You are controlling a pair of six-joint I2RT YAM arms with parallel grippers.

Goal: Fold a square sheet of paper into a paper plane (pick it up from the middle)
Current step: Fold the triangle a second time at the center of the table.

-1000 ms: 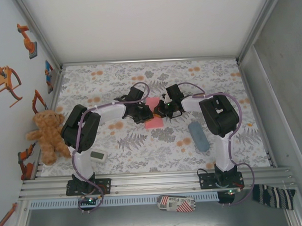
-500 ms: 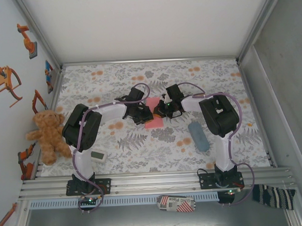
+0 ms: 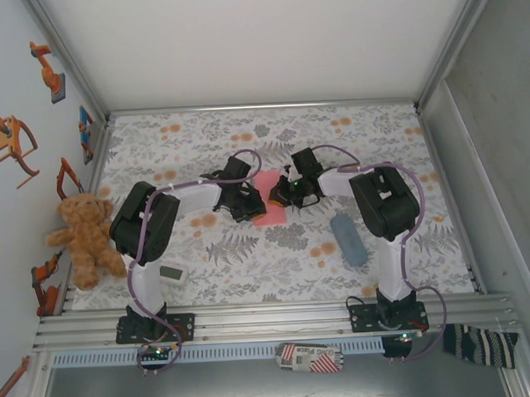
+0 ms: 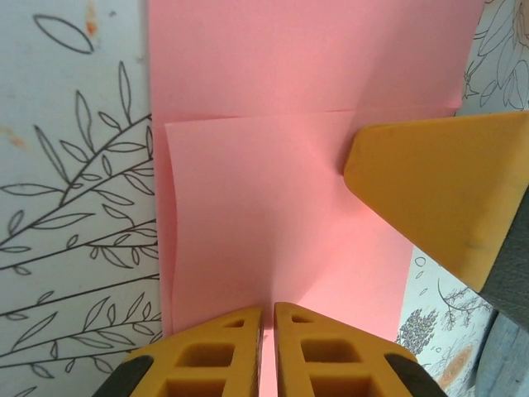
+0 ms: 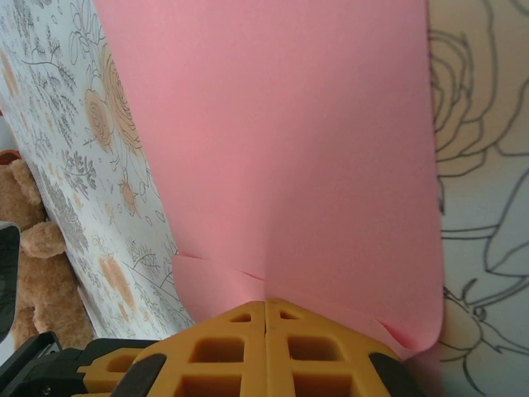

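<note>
Mid-table: square sheet of paper (image 3: 270, 207), part-folded. Left gripper (image 4: 266, 327) slightly open and right gripper (image 5: 265, 314) pinched tight on opposite edges.

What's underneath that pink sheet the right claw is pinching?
The flowered tablecloth shows on both sides of the square sheet of paper, so it seems to run beneath. A folded-over flap hides part of the sheet's own lower layer; anything else under it is covered.
</note>
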